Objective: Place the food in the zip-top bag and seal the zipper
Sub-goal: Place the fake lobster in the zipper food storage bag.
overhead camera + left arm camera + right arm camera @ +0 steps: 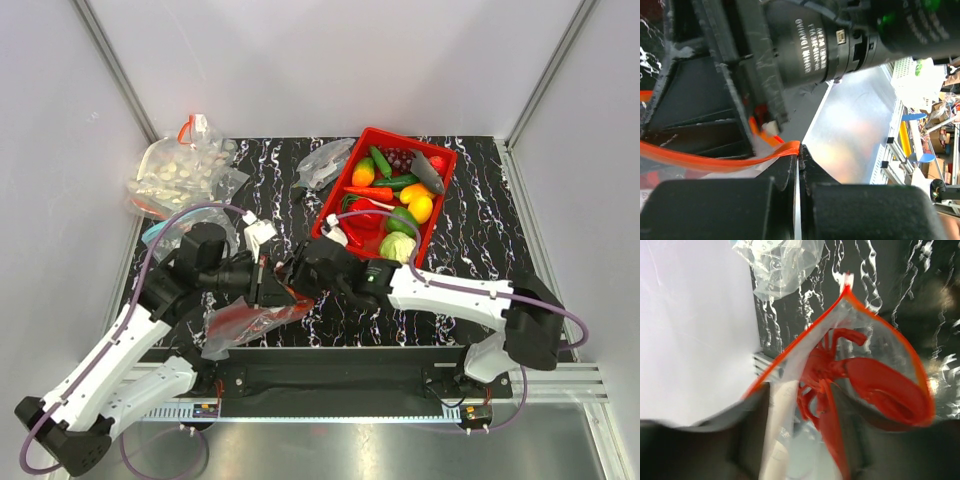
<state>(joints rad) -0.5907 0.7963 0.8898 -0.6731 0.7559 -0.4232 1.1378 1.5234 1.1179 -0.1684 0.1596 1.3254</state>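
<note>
The limp, slippery bag (250, 322), at seven o'clock on the table (480, 240) with a lobster (840, 385) inside, is best taken by its stiffer orange zipper (715, 161), where the left gripper (801, 155) is clamped; the right gripper (292, 280) stands parted, empty.

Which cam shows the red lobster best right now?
Right wrist: it looks into the open zip-top bag at the lobster, claw and legs clear. Top external shows only a red patch through the crumpled bag. Left wrist shows the zipper and only small red bits of the lobster.
</note>
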